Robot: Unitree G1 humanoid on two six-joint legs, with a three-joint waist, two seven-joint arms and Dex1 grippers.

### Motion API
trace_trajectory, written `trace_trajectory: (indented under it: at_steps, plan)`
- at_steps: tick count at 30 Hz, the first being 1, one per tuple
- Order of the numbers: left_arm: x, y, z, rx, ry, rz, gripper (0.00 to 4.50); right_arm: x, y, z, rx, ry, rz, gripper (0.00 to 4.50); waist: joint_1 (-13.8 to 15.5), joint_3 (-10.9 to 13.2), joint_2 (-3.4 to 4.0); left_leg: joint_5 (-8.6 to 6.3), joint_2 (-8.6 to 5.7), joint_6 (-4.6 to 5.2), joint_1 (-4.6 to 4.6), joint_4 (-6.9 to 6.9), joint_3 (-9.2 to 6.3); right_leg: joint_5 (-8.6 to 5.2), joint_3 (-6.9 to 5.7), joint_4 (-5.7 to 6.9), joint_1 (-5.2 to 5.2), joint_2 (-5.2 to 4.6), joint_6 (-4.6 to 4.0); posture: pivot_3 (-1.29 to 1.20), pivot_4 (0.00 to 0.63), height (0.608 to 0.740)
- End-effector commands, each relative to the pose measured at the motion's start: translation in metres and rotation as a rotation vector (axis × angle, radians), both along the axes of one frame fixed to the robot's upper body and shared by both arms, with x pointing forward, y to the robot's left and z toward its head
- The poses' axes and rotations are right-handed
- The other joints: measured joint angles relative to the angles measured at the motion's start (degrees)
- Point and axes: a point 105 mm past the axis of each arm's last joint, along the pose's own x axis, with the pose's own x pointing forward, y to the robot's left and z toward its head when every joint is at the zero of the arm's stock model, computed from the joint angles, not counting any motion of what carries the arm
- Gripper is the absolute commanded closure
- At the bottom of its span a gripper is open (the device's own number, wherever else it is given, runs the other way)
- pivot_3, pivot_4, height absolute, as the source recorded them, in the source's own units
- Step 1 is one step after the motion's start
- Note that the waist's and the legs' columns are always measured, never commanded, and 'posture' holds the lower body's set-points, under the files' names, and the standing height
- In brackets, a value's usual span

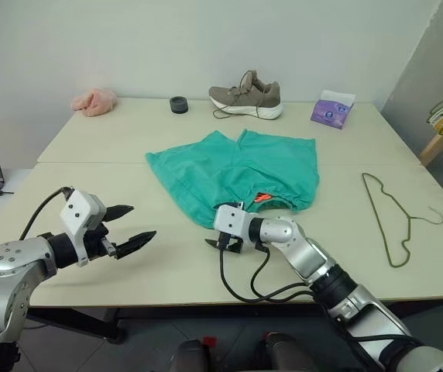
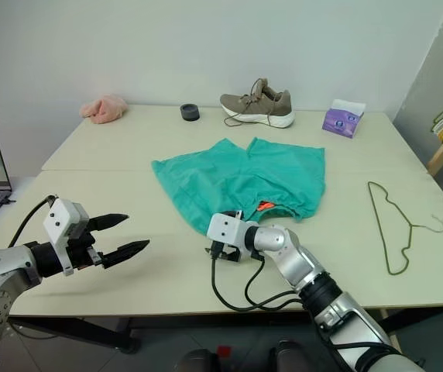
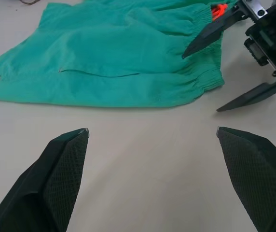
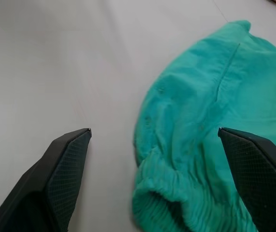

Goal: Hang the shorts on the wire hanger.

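shorts (image 1: 237,169): teal-green, spread flat mid-table, gathered waistband toward the near edge, small orange tag at waistband
wire hanger (image 1: 393,219): thin olive-grey, lying flat right of shorts, apart, hook pointing right

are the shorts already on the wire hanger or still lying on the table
Still on the table. The shorts lie spread flat, and the wire hanger lies apart from them, bare, toward the table's right edge.

Pale table (image 1: 128,256) against a plain white wall (image 1: 128,39).

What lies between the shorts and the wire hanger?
Bare tabletop; in the left eye view nothing lies between the shorts and the wire hanger.
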Motion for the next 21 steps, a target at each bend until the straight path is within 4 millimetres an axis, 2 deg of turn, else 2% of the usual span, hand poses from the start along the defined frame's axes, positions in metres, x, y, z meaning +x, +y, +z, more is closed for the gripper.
trace_trajectory:
  at_steps: [1, 3, 5, 14, 21]
  plan:
    - [0.003, -0.001, 0.013, 0.006, -0.052, -0.006, 0.00, 0.013, -0.004, 0.002, -0.024, -0.012, -0.053, 0.18, -0.1, 0.0, 0.00, 0.00, 0.00, 0.00, -0.01, 0.00, 0.00, 0.00, 0.00, 0.00, 0.00, 0.00, 0.00, -0.01, 0.067, 0.740]
    - [0.004, -0.002, 0.014, 0.006, -0.058, -0.006, 0.00, 0.017, -0.006, 0.000, -0.039, -0.002, -0.069, 0.60, -0.1, 0.0, -0.01, 0.00, 0.03, -0.01, 0.00, 0.00, 0.02, 0.00, 0.02, 0.01, -0.01, 0.00, -0.01, -0.01, 0.064, 0.740]
    - [0.006, -0.003, 0.015, 0.007, -0.067, -0.004, 0.00, 0.018, -0.006, 0.000, -0.042, 0.011, -0.070, 1.26, -0.1, 0.0, -0.01, 0.00, 0.04, -0.01, 0.02, 0.00, 0.01, 0.01, 0.01, 0.03, -0.01, 0.00, -0.02, -0.01, 0.063, 0.740]
    - [0.012, -0.007, 0.014, 0.030, -0.085, -0.022, 0.00, 0.007, 0.001, 0.019, -0.024, 0.004, 0.029, 4.47, -0.1, 0.0, 0.00, -0.01, 0.04, -0.01, -0.01, 0.00, 0.02, 0.01, 0.01, 0.02, -0.03, 0.01, -0.02, -0.03, 0.060, 0.740]
    - [0.035, -0.017, 0.017, 0.175, -0.244, -0.054, 0.00, -0.018, -0.018, 0.056, 0.007, 0.009, 0.138, 4.47, 0.0, 0.0, 0.00, -0.01, 0.02, -0.02, -0.11, -0.01, 0.02, 0.01, -0.02, 0.00, -0.10, 0.02, -0.02, -0.06, 0.064, 0.740]
